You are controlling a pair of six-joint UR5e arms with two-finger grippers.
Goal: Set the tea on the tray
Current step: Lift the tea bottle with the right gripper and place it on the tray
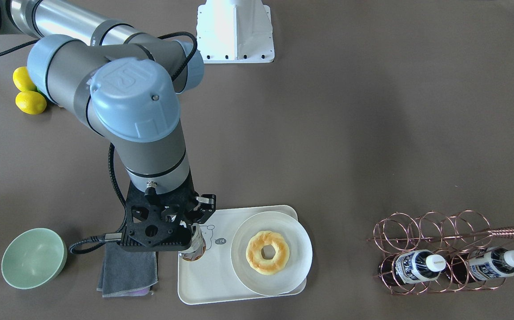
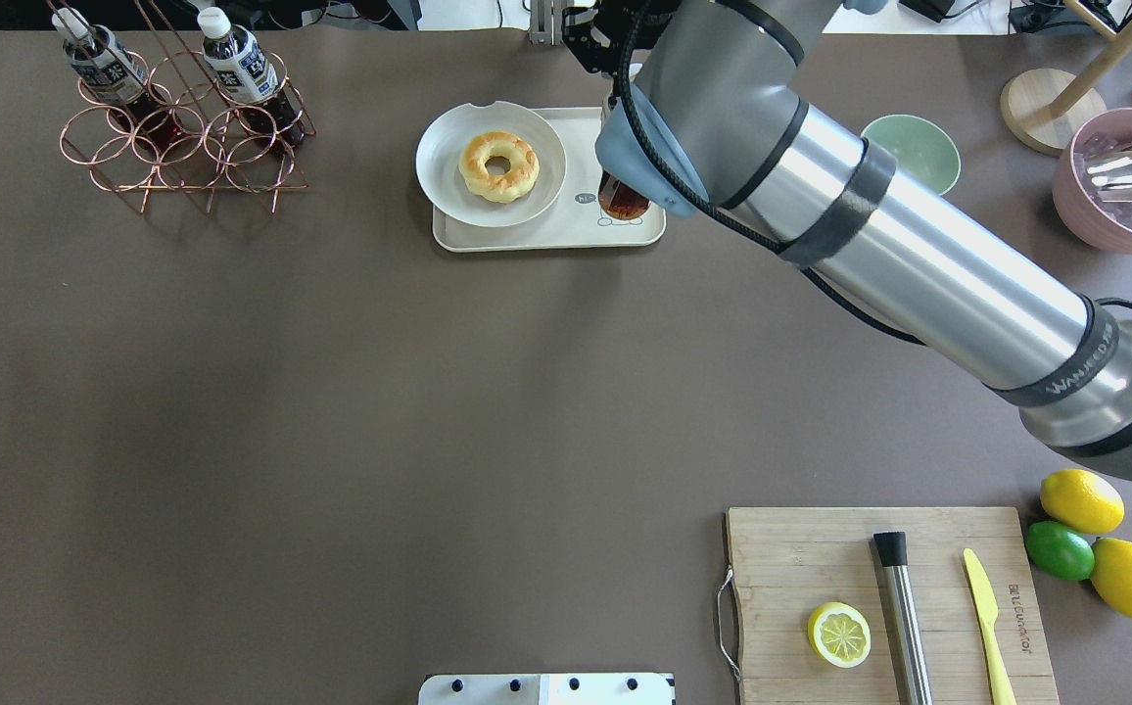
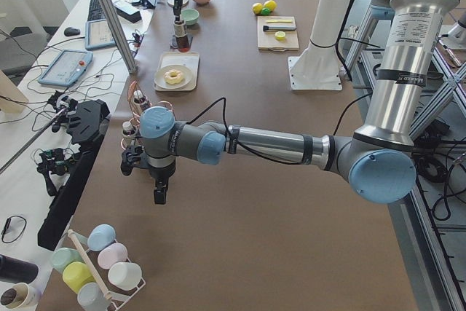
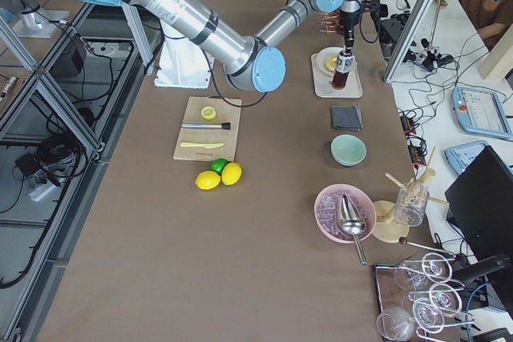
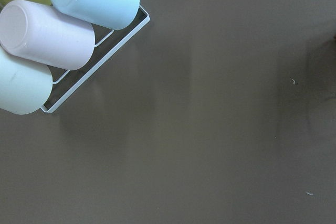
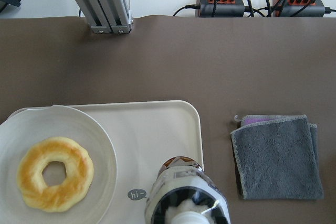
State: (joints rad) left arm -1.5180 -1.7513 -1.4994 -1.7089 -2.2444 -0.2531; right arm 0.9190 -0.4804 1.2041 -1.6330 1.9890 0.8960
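The tea bottle (image 1: 196, 250) stands upright over the bear-drawing end of the cream tray (image 1: 208, 280), beside the plate. I cannot tell if its base touches the tray. My right gripper (image 1: 193, 229) comes straight down on the bottle's top and is shut on it. The right wrist view looks down on the bottle (image 6: 186, 200) and the tray (image 6: 157, 129); the fingers do not show there. My left gripper (image 3: 158, 196) hangs over bare table far from the tray; I cannot tell if it is open or shut.
A white plate with a doughnut (image 1: 268, 251) fills the tray's other half. Two more tea bottles stand in a copper wire rack (image 1: 435, 249). A grey cloth (image 1: 128, 271) and a green bowl (image 1: 34, 258) lie beside the tray. A cup rack (image 5: 63, 30) is near the left gripper.
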